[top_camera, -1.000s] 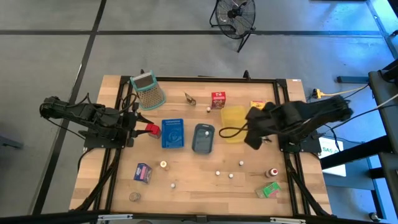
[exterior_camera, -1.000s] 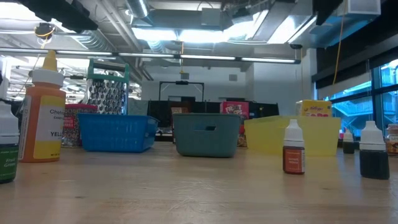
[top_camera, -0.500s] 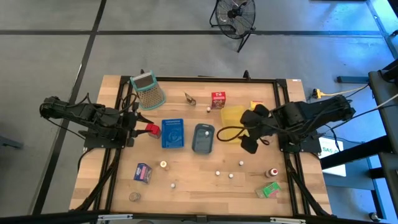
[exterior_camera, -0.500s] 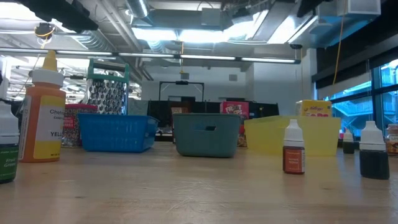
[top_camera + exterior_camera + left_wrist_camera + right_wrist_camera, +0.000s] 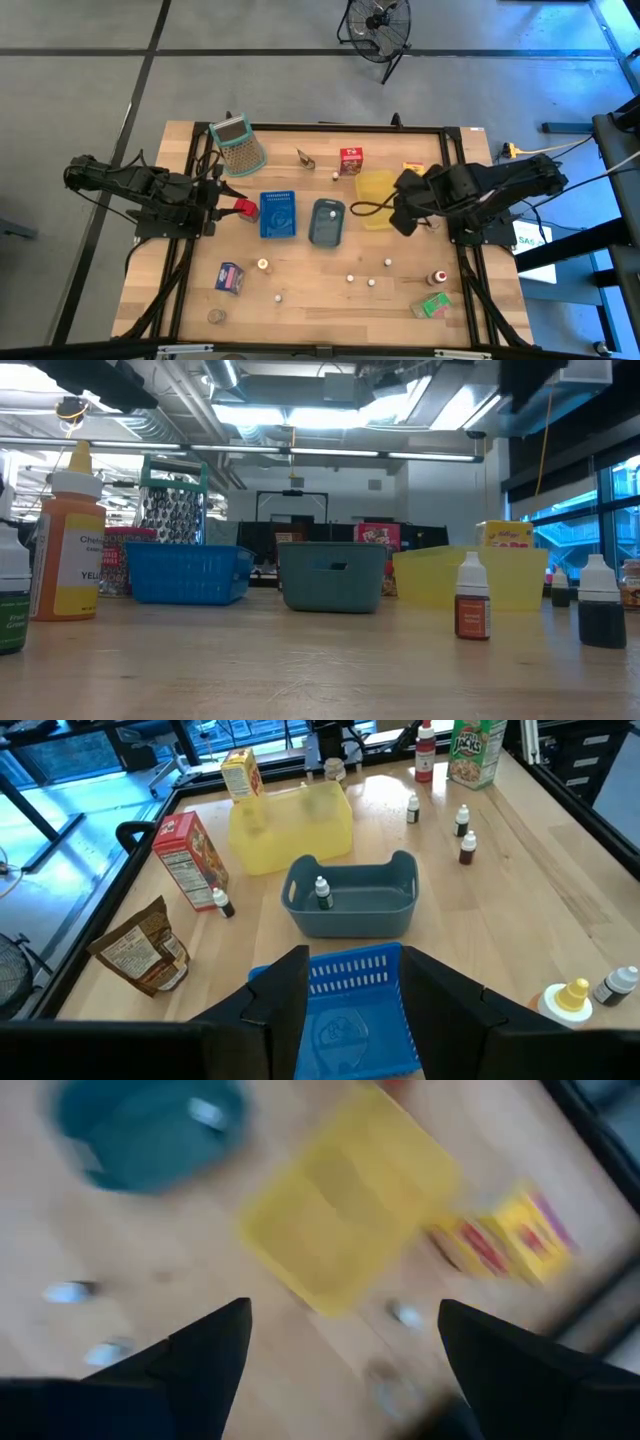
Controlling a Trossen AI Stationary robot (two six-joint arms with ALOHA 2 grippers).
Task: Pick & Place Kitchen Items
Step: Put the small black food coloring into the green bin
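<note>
There, right tool [image 5: 399, 214] spread empty by yellow tray [image 5: 372, 185]; red carton [image 5: 190, 860] upright, long axis vertical.

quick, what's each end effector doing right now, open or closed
Left end effector: open, empty, at the near end of the blue tray.
Right end effector: open, empty, over the yellow tray.

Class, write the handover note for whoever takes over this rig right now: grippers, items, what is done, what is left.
Left gripper: open, empty, beside the blue tray.
Right gripper: open, empty, above the yellow tray.
Done: one small bottle stands in the grey-blue tray.
Left: red carton, yellow carton, green carton and blue-purple carton sit on the table, outside the trays.
</note>
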